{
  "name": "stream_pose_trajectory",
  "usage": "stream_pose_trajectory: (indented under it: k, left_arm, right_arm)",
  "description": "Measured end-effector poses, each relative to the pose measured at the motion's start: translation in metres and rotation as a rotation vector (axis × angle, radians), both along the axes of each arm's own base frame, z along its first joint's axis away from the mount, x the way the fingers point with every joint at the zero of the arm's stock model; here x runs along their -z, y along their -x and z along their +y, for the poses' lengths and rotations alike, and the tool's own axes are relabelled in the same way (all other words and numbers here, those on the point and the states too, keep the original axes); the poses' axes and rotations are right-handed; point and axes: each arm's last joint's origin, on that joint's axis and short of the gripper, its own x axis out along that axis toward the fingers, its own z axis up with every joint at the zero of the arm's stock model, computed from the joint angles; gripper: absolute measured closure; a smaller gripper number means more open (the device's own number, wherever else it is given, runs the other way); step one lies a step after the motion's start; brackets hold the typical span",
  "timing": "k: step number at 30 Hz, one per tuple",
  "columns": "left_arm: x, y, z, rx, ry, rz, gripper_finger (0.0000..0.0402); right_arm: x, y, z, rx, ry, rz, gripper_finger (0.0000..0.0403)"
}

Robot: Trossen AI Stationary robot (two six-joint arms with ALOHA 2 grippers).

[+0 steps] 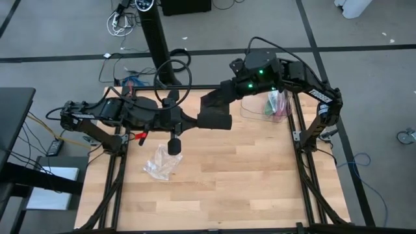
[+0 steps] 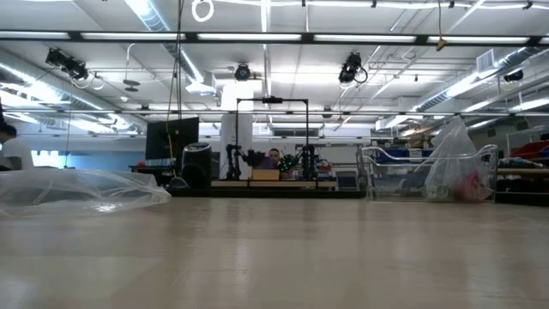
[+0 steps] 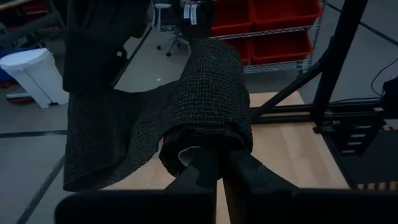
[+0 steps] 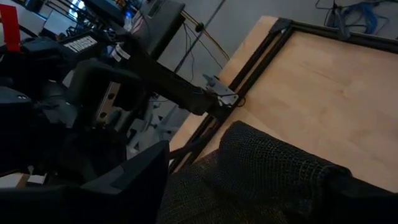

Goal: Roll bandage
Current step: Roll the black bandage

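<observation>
The bandage is dark charcoal mesh fabric. Part of it is wound into a roll (image 3: 208,93) (image 1: 216,121) held level, high above the wooden table (image 1: 247,175). My left gripper (image 3: 214,171) (image 1: 194,120) is shut at the roll's near end. A loose strip (image 3: 109,140) runs off the roll and up to my right gripper (image 1: 211,101), whose dark body (image 3: 102,43) shows above the strip. That gripper stands open, with mesh (image 4: 261,168) lying between its spread fingers. My left gripper grips the roll at the lower rim of its near end (image 3: 199,152), beside the pale hollow of the core. The fingers come in level and lie along the roll's axis. The roll sticks out ahead of them, clear of the table. My right gripper has the loose strip's upper end (image 3: 106,99) lying against its spread fingers (image 4: 134,177). The strip sags from there to the roll. I cannot tell which finger bears it.
A crumpled clear plastic bag (image 1: 162,162) (image 2: 81,189) lies on the table's left half. A clear container with coloured contents (image 1: 276,104) (image 2: 455,172) stands at the far right corner. Black frame rails (image 1: 302,149) run along both sides of the table.
</observation>
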Motion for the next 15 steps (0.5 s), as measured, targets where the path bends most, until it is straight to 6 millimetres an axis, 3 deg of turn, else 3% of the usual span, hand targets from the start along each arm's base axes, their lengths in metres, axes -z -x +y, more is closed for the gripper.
stream_pose_trajectory:
  k: [9, 15]
  left_arm:
    - [0.0, 0.001, -0.005, 0.017, 0.007, -0.001, 0.0389]
    - [0.0, 0.001, -0.005, 0.014, 0.005, 0.002, 0.0389]
  right_arm:
    - [0.021, 0.0, -0.007, 0.021, -0.066, 0.17, 0.0128]
    - [0.027, -0.006, -0.006, -0.053, -0.107, 0.167, 0.0128]
